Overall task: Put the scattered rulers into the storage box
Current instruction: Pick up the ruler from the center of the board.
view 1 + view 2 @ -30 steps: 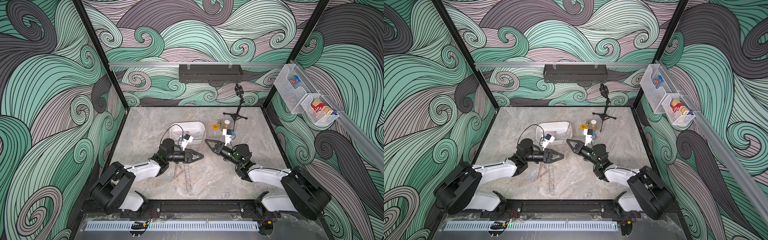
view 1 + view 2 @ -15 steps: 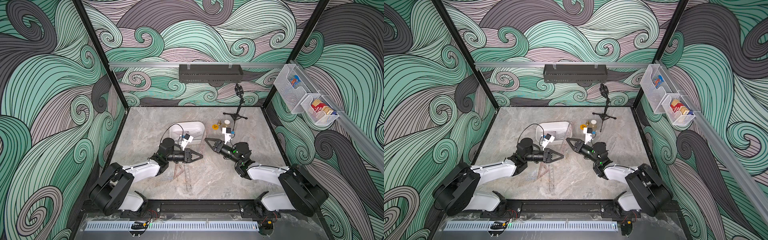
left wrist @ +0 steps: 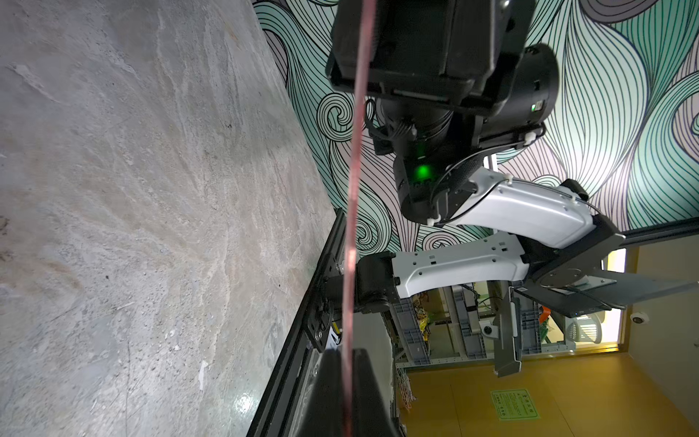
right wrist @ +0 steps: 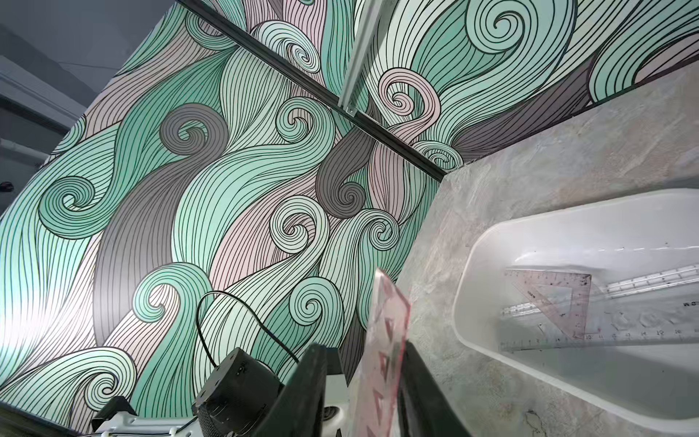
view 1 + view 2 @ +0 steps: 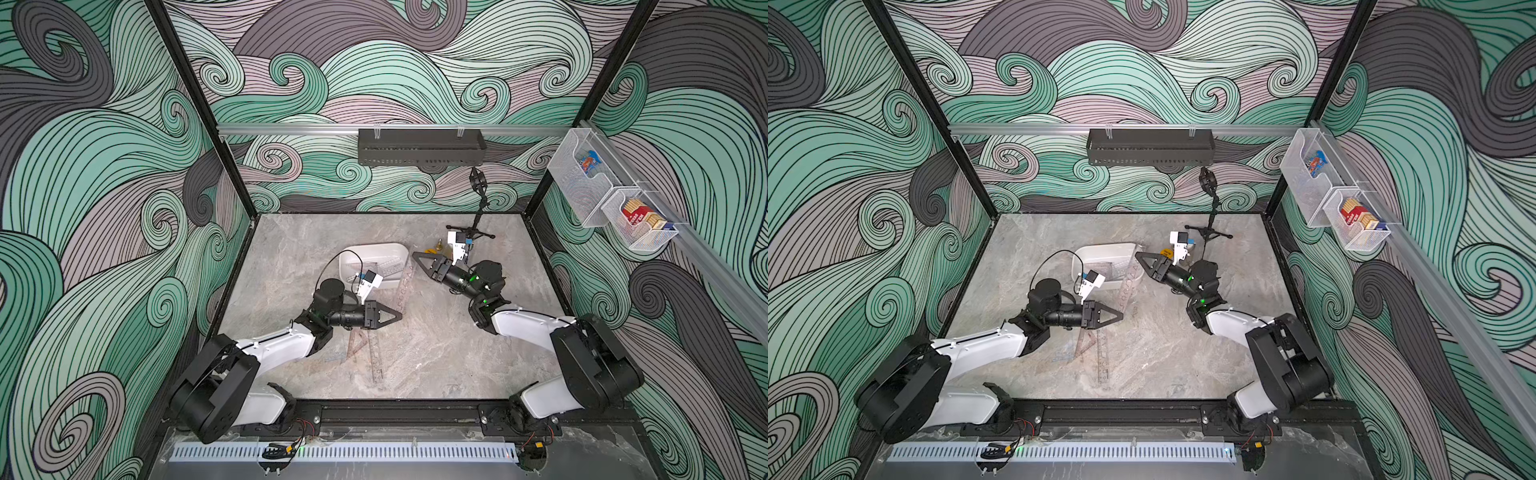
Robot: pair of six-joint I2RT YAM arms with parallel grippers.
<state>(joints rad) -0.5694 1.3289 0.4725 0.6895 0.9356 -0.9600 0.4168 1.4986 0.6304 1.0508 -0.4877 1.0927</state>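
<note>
Left wrist view — the left gripper (image 3: pixel 345 355) is clamped on a pink ruler (image 3: pixel 353 189), seen edge-on; its far end stands between the parted jaws of the right gripper (image 4: pixel 363 350). Just left lies the storage box (image 5: pixel 370 254) — a triangle (image 4: pixel 559 302) and straight rulers (image 4: pixel 643 283) inside.

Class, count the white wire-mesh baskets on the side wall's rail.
2. Both hang on the right wall's rail: the farther basket holds a blue packet, the nearer basket holds red and yellow boxes. None looks hidden.
</note>
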